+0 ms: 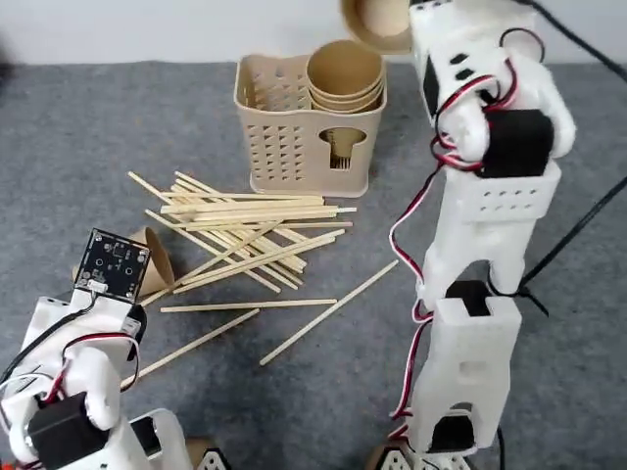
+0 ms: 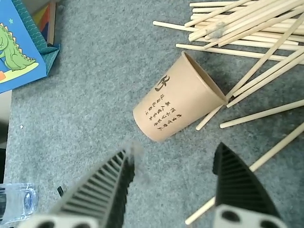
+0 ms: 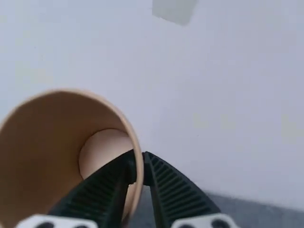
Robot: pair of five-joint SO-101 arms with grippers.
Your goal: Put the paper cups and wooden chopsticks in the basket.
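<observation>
up high, right pincer (image 3: 138,156) clamps a tan paper cup (image 3: 45,142) — left pincer (image 2: 175,153) gapes.

Counter (image 1: 88,127): covered in grey, felt-like fabric.
Wall (image 1: 147,29): plain white, behind the counter's far edge.
Pale rectangle (image 3: 174,9): on the wall.
Blue box (image 2: 19,47): green dinosaur print, at the fabric's edge.

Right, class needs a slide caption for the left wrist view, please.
Open left tool hovers over a tipped paper cup beside scattered wooden chopsticks on a grey mat.
</observation>
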